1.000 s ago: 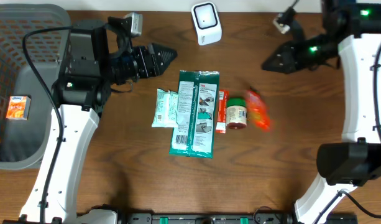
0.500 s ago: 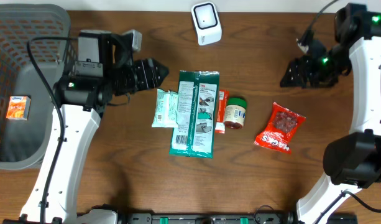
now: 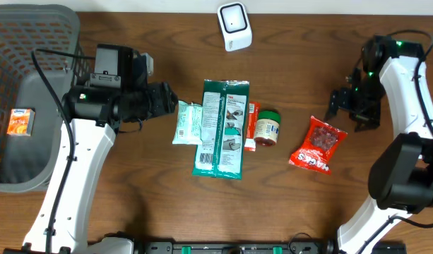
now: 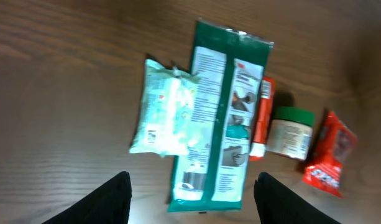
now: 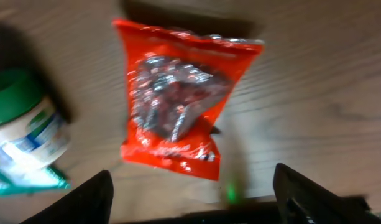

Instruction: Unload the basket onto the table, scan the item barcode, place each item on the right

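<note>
Red snack bag point(image 5: 178, 112) lying flat, right hand point(image 5: 191, 186) open nearby

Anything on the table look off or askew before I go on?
Only the red snack bag: it lies tilted and alone, to the right of the jar and apart from the cluster around the green pack. Nothing looks spilled or torn.

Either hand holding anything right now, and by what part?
Nothing held. Left hand and right hand both open; red snack bag lies loose on the table.
</note>
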